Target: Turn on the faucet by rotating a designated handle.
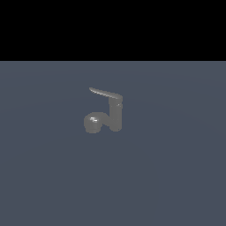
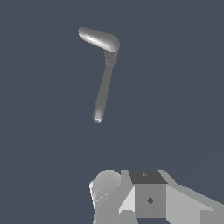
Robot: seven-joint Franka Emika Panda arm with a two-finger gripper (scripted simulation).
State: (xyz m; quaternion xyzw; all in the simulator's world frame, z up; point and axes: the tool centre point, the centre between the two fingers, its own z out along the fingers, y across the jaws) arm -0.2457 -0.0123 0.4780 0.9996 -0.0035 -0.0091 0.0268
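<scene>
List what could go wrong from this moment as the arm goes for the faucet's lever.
1. The pincer is apart from the faucet, so the whole approach remains; a poor line could strike the post instead of the handle.
2. The handle is a thin, flat blade; a push near its tip may slip off.
3. The rounded spout head lies close below the blade's free end in the exterior view, so the pincer might bump it or be taken to the wrong part.

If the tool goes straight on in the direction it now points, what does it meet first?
Probably the bare floor. In the wrist view the tool shows only at the picture's edge, and the faucet with its handle lies apart from it, off that line. Depth is unclear.
</scene>
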